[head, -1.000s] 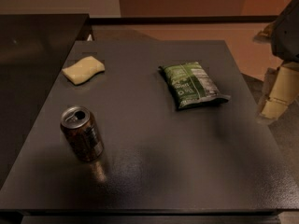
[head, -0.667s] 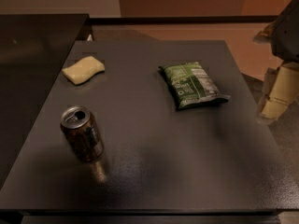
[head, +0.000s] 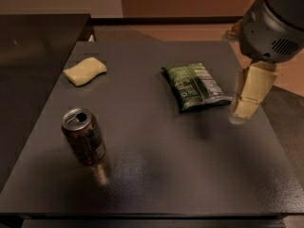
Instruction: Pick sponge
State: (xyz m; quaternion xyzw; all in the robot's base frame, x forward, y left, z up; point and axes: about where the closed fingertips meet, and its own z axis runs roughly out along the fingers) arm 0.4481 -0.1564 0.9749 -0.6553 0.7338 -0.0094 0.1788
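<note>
My gripper [head: 243,110] hangs over the right edge of the table [head: 161,184], just beside the green snack bag [head: 196,86], with nothing in it that I can see. It's spread wide.

The sponge [head: 85,71] is clear across the table at the far left corner. It lies flat and on its own, well apart from the bag and from the soda can [head: 83,136] standing nearer the front-left. So I'd say I'm at the very start, with the whole reach left to do.

How I'd do it: travel high enough to pass over the bag without dragging it, and stay on the far side so my arm isn't anywhere near the can, which looks easy to tip. I'd stay wide open while dropping, come straight down, and line up across the sponge's narrow side. It's low and squishy, so I'd go nearly to the tabletop and close gently, or it may just squirm out.
</note>
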